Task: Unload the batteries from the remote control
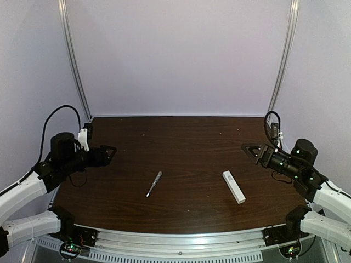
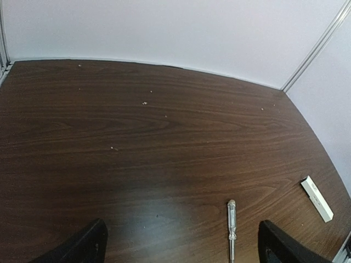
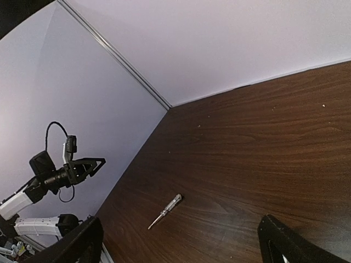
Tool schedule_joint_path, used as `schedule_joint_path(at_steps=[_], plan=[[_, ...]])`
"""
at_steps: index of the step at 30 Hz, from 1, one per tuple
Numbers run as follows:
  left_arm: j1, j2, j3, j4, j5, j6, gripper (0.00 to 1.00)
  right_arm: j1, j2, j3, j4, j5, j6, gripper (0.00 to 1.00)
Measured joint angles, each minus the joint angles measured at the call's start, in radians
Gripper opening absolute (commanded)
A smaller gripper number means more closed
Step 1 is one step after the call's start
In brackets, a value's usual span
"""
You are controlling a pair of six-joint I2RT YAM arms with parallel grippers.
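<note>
The white remote control point(image 1: 233, 187) lies flat on the dark wooden table point(image 1: 186, 142), right of centre, and shows at the right edge of the left wrist view point(image 2: 316, 198). It is almost wholly out of the right wrist view. No batteries are visible. My left gripper point(image 1: 109, 150) hovers open and empty at the table's left side, far from the remote. Its fingertips point(image 2: 88, 246) frame the bottom of the left wrist view. My right gripper point(image 1: 249, 148) hovers open and empty at the right, above and behind the remote. Its fingertips point(image 3: 285, 244) show at the bottom of the right wrist view.
A small silvery screwdriver point(image 1: 154, 183) lies near the table's centre front, also in the left wrist view point(image 2: 231, 227) and the right wrist view point(image 3: 165, 210). Pale walls and metal corner rails point(image 1: 74, 60) enclose the table.
</note>
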Motion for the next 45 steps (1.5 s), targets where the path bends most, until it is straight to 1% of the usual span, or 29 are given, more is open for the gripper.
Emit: schedule_joint_path(at_steps=[2,8,14,17,21,27,31,36,42,45], plan=[[-0.041,0.008,0.0,-0.008,-0.028,-0.003,0.97,0.043,0.029,0.011,-0.037,0.037,-0.01,1.0],[-0.221,0.067,0.003,-0.015,-0.15,-0.015,0.97,0.176,0.104,0.086,-0.16,0.187,-0.051,1.0],[-0.352,0.158,0.017,-0.012,-0.257,-0.032,0.97,0.294,0.169,0.174,-0.316,0.36,-0.08,1.0],[-0.393,0.201,0.043,-0.012,-0.291,-0.037,0.97,0.344,0.196,0.212,-0.397,0.446,-0.08,1.0],[-0.417,0.214,0.067,-0.011,-0.316,-0.04,0.97,0.394,0.227,0.257,-0.505,0.553,-0.07,1.0],[-0.417,0.193,0.07,-0.011,-0.334,-0.041,0.97,0.436,0.264,0.269,-0.616,0.65,-0.024,1.0],[-0.417,0.171,0.07,-0.008,-0.337,-0.044,0.97,0.475,0.304,0.264,-0.641,0.687,0.011,1.0],[-0.417,0.176,0.07,-0.005,-0.336,-0.045,0.95,0.526,0.391,0.242,-0.65,0.735,0.054,1.0],[-0.417,0.177,0.07,-0.004,-0.328,-0.044,0.93,0.544,0.49,0.213,-0.645,0.759,0.087,0.93],[-0.417,0.174,0.07,-0.004,-0.325,-0.044,0.93,0.548,0.539,0.212,-0.634,0.769,0.098,0.88]])
